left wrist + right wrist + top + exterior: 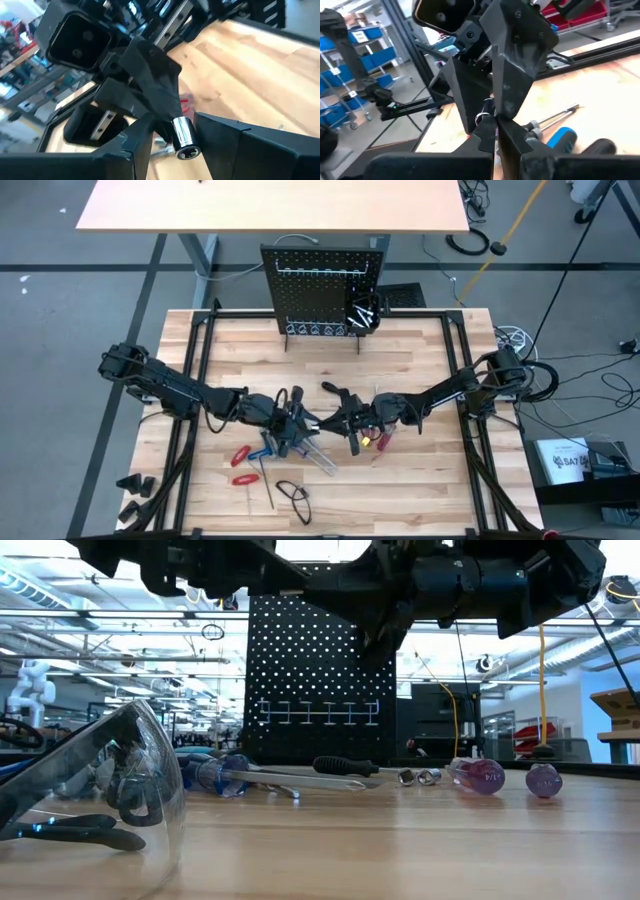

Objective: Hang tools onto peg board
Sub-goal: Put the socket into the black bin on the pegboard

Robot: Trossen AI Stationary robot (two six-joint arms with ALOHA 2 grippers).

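Wooden planks make up your tabletop, with the peg board standing upright at its 12 o'clock edge, a row of metal hooks across its face and a small black bin at its lower right corner.

Your two arms meet near the middle of the table. The right gripper has its fingers pressed fully together, and in its wrist view their tips pinch a small silver bit. The left gripper faces it from 9 o'clock, tip to tip; its fingers stand part open on either side of that same bit, and you cannot tell whether they touch it.

The rest of the tools lie flat on the wood around the meeting point. A blue-handled screwdriver sits just under the left gripper. Two red T-handle hex keys lie at about 8 o'clock from it. A red-handled screwdriver lies just beside the right gripper at 5 o'clock. A black-handled screwdriver and two loose silver sockets show in the low view. Clear safety glasses rest near the 6 o'clock edge, well apart from both grippers.
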